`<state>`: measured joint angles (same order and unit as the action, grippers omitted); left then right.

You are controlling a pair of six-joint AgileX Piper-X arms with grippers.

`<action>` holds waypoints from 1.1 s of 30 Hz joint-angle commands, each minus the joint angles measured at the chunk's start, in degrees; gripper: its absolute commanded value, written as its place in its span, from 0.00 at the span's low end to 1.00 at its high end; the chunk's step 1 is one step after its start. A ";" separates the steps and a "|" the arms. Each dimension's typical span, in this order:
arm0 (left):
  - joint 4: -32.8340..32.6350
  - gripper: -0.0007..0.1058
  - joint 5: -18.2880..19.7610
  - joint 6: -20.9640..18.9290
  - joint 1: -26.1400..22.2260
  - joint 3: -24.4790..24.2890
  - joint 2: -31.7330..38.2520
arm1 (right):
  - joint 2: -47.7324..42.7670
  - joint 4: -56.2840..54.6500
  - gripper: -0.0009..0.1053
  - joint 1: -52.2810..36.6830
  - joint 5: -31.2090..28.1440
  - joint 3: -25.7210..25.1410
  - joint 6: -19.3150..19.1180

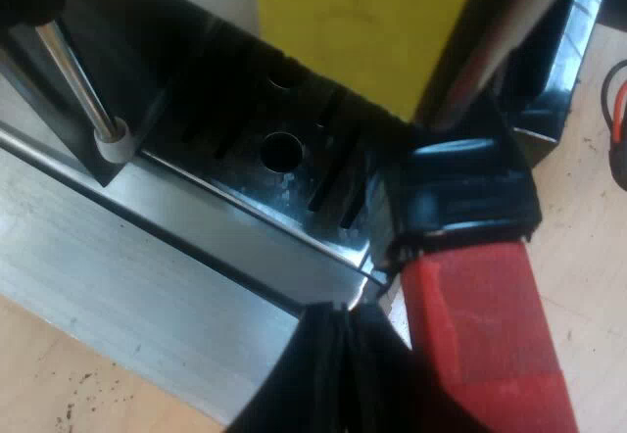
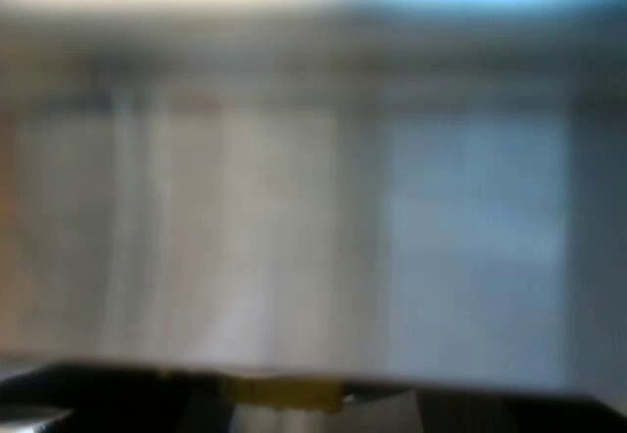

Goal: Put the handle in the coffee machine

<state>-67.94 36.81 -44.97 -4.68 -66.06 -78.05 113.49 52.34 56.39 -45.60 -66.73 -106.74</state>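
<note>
The holder's handle (image 1: 460, 193) is dark and ends in red (image 1: 490, 355). It points in toward the espresso machine's front (image 1: 294, 149), over the slotted black drip tray (image 1: 245, 164). My left gripper (image 1: 421, 355) is shut beside the red end, with both black fingers together. The holder's metal head is hidden behind the handle and a yellow label (image 1: 372, 22) on the machine.
A thin steel wand with a white tip (image 1: 113, 144) hangs over the tray's far end. The machine's brushed metal base (image 1: 147, 266) stands on a light wooden table (image 1: 59, 384). The right wrist view faces a blurred pale wall (image 2: 313, 217) above a dark edge (image 2: 118, 384).
</note>
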 commanded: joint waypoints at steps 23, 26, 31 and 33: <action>2.09 0.01 -3.08 -1.58 10.67 2.14 0.36 | -0.81 12.24 0.44 -0.17 0.45 -1.33 -5.31; 2.09 0.01 -3.08 -2.66 10.70 2.14 0.36 | -0.82 12.24 0.44 -0.17 0.45 -1.33 -5.43; 1.30 0.01 -3.08 -4.44 10.98 2.14 0.36 | -0.82 12.24 0.44 -0.17 0.45 -1.33 -5.41; 0.21 0.01 -2.47 -5.37 10.98 2.14 0.36 | -0.82 12.24 0.44 -0.17 0.45 -1.33 -5.41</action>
<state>-67.29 31.75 -49.67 3.40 -63.95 -77.37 114.85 58.00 56.24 -46.97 -66.35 -112.04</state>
